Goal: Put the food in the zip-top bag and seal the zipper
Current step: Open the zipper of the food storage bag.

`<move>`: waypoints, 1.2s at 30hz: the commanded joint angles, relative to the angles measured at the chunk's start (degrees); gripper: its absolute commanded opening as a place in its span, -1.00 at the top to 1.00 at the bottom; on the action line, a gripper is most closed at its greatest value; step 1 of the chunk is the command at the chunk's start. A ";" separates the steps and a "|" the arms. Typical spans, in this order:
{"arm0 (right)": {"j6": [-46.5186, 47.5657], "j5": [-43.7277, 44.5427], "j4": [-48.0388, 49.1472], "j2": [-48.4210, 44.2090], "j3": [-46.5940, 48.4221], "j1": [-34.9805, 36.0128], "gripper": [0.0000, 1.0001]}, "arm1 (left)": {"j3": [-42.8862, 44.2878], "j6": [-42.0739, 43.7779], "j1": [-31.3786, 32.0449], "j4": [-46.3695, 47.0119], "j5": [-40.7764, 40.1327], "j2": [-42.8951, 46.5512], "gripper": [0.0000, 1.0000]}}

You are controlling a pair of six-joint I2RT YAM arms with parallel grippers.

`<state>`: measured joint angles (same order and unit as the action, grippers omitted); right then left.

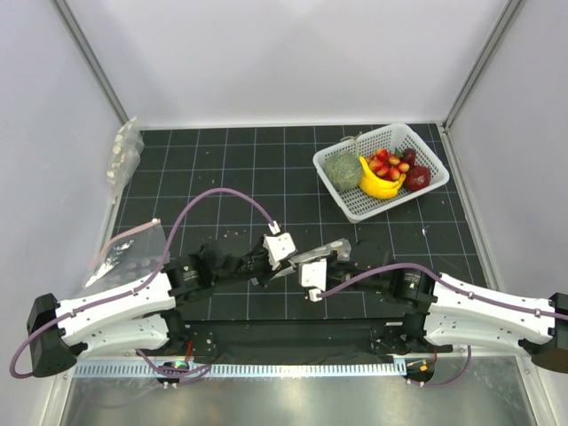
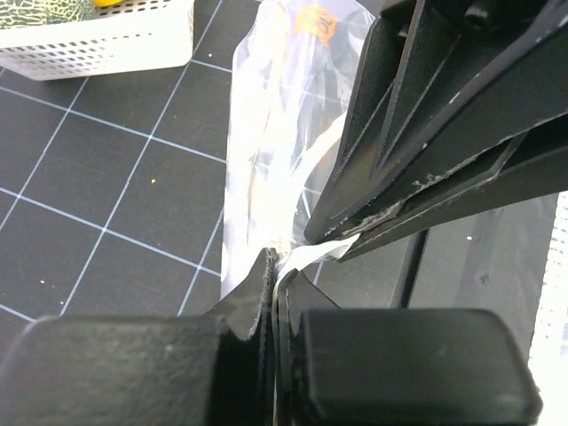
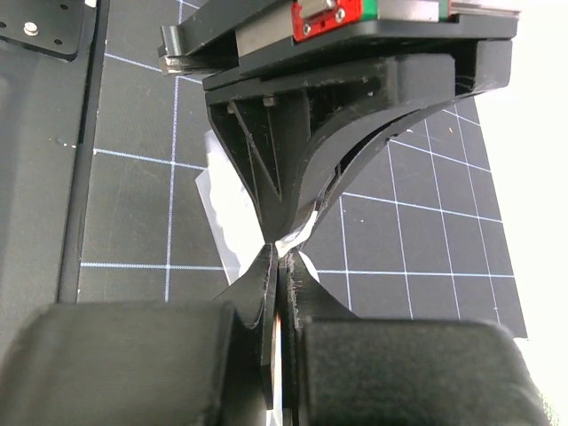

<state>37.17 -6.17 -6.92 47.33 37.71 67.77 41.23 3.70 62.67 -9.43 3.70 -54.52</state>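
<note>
Left jaws and right jaws, tips almost meeting at mid-tabletop, are each pressed together on one edge of the bag, whose film runs from the pinch toward the basket. The food lies in that basket near the far right corner, packed between a banana, a green vegetable and a dark red item. 2 other plastics, a loose bag at the left edge and a bag pile against the left wall, border bare grid that extends from the jaws to the far edge.
</note>
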 commanded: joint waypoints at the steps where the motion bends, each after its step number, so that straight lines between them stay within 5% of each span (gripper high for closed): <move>1: -0.87 -1.91 4.81 0.13 1.13 0.61 0.98 | -0.62 0.52 -0.62 2.31 -0.89 1.70 1.00; 4: -1.39 -1.39 6.20 0.04 0.61 0.61 0.91 | -1.59 -2.46 -0.62 4.68 -5.27 2.49 0.99; 12: -9.98 3.26 19.46 1.18 -2.99 0.70 0.15 | 1.57 -15.46 -4.14 2.14 -17.49 -0.50 0.99; 16: -20.80 15.47 33.18 1.45 -5.90 0.61 -0.25 | 1.57 -21.78 -6.85 1.09 -23.73 0.20 1.00; 19: -31.60 25.74 31.10 2.58 -2.58 0.61 -0.39 | 0.52 -24.52 -8.44 0.46 -26.55 2.65 0.99; 23: -43.22 38.42 25.30 6.88 2.18 0.61 -0.40 | -4.21 -24.63 -8.80 7.73 -25.68 8.27 0.99; 29: -52.80 37.73 29.06 11.29 1.40 -0.18 0.08 | -10.90 -22.95 -8.80 18.64 -21.55 15.93 0.99; 36: -57.91 33.25 36.00 11.12 -2.29 -1.94 -0.03 | -14.16 -23.92 -8.80 24.89 -17.51 16.82 0.99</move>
<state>-15.88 27.38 21.56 59.70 36.49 66.28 27.49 -19.27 53.95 7.53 -16.32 -37.69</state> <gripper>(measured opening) 0.491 0.012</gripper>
